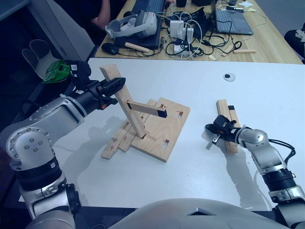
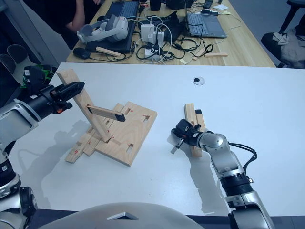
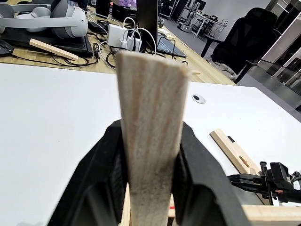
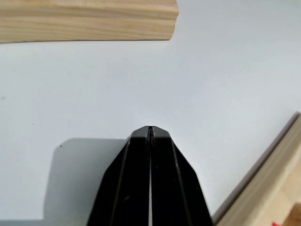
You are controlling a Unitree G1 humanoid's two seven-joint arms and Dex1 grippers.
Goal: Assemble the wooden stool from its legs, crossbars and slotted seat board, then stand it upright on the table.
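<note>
A wooden leg (image 1: 129, 110) stands tilted, its foot in the slotted seat board (image 1: 164, 131), which lies flat on the white table. My left gripper (image 1: 116, 88) is shut on the leg's upper end; the left wrist view has the leg (image 3: 150, 132) clamped between both fingers. A short crossbar (image 1: 146, 109) sticks out sideways from the leg. More wooden parts (image 1: 115, 142) lie under the board's left edge. Two loose wooden pieces (image 1: 224, 114) lie to the right. My right gripper (image 1: 213, 132) is shut and empty, its tips (image 4: 149, 130) low over the table beside those pieces.
A small round cable grommet is set into the table's far right part. Behind the table a wooden desk (image 1: 267, 43) carries laptops, cables and a headset (image 1: 131, 26). A green object (image 1: 56, 71) sits off the table's left edge.
</note>
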